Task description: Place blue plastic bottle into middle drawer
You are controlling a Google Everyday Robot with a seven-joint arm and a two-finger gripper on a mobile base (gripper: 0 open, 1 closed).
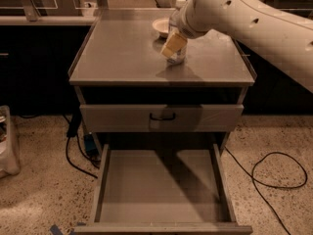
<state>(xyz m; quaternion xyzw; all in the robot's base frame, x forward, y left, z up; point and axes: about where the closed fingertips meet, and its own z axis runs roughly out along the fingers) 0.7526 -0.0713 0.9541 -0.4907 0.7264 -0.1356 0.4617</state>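
The blue plastic bottle (180, 5), clear with a white cap, stands upright on the grey cabinet top (117, 53) toward its back right. My gripper (174, 47) is at the bottle's lower half, its tan tip in front of the bottle body, and the white arm comes in from the upper right. The bottle's base still rests on the top. The middle drawer (159, 187) is pulled fully open below, at floor level in the picture, with a bare flat floor and low side walls.
A small white bowl (159, 27) sits just left of the bottle. A closed grey drawer front with a black handle (162, 116) is under the top. Black cables lie on the speckled floor at the left (73, 155) and right (279, 175). A counter runs along the back.
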